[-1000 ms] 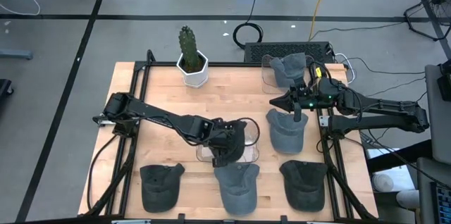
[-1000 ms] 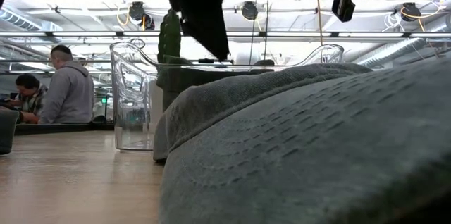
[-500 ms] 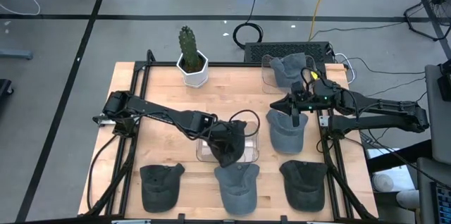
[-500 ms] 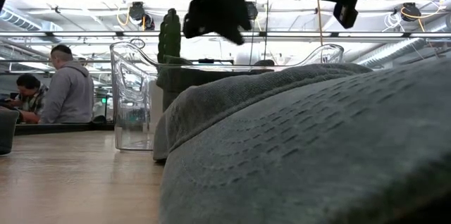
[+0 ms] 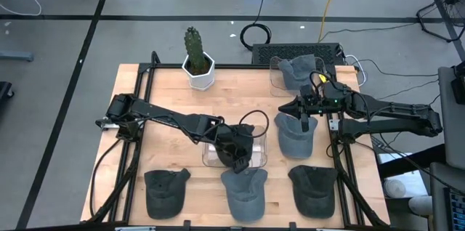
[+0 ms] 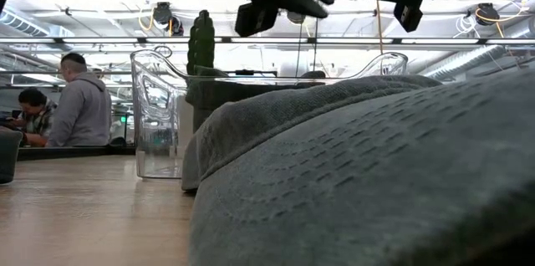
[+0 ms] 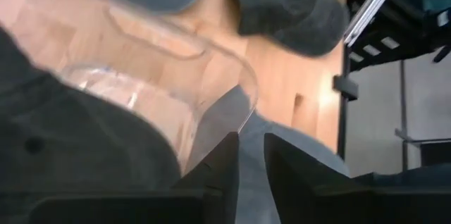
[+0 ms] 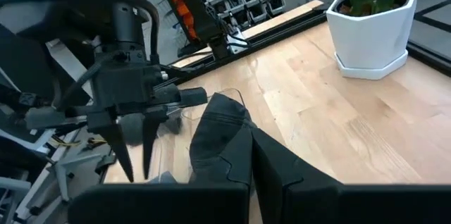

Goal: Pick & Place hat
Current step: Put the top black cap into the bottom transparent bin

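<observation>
While the left end effector (image 5: pixel 237 160) hangs over the clear plastic bin (image 5: pixel 256 160) at the middle of the light wooden tabletop (image 5: pixel 167 93), its two dark fingers (image 7: pixel 227 168) stand close together with only a narrow gap, and nothing shows between them. The right end effector (image 5: pixel 306 120) sits above the grey fabric cap (image 5: pixel 294 135) lying right of that bin; its fingers (image 8: pixel 222 143) are shut on nothing, well clear of the cap, seen in the right wrist view.

Three more grey caps lie in a row along the near edge of the tabletop: one on the left (image 5: pixel 163 191), one in the middle (image 5: pixel 243 191) just below the clear bin, one on the right (image 5: pixel 314 189). Another grey cap (image 5: pixel 298 70) rests in a second clear container (image 5: pixel 276 78) at the far right corner. A green cactus in a white hexagonal pot (image 5: pixel 197 60) stands at the far edge, well apart from both arms.

In the low view, a grey cap (image 6: pixel 376 182) fills the foreground, the clear bin (image 6: pixel 159 124) stands behind it, and two people (image 6: pixel 63 103) sit in the room beyond.
</observation>
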You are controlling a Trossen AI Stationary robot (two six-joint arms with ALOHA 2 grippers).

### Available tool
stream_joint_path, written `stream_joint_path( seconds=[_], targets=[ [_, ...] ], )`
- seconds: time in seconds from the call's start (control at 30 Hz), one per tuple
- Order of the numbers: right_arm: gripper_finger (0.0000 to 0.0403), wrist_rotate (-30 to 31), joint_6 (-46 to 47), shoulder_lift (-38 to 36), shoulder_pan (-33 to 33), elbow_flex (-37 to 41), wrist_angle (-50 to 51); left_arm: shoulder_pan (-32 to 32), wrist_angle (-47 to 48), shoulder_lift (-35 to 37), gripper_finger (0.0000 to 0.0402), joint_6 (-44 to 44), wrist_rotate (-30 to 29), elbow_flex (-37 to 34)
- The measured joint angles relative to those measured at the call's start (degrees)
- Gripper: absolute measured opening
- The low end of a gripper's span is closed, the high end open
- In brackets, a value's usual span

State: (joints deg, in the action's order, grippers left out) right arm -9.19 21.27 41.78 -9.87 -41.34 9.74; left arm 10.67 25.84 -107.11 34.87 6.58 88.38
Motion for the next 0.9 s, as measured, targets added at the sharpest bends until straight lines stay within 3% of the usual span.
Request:
stream_joint_path(
  seconds=[0.5,0.9],
  targets=[
    [0.0000,0.1,0.5,0.0,0.0,0.0,0.0,-0.2,-3.7,0.0,0.0006,1.1,1.1,0.0],
    [0.0000,0.0,3.0,0.0,-0.1,0.0,0.3,-1.5,-2.1,2.1,0.0013,-2.4,4.9,0.0]
  ],
)
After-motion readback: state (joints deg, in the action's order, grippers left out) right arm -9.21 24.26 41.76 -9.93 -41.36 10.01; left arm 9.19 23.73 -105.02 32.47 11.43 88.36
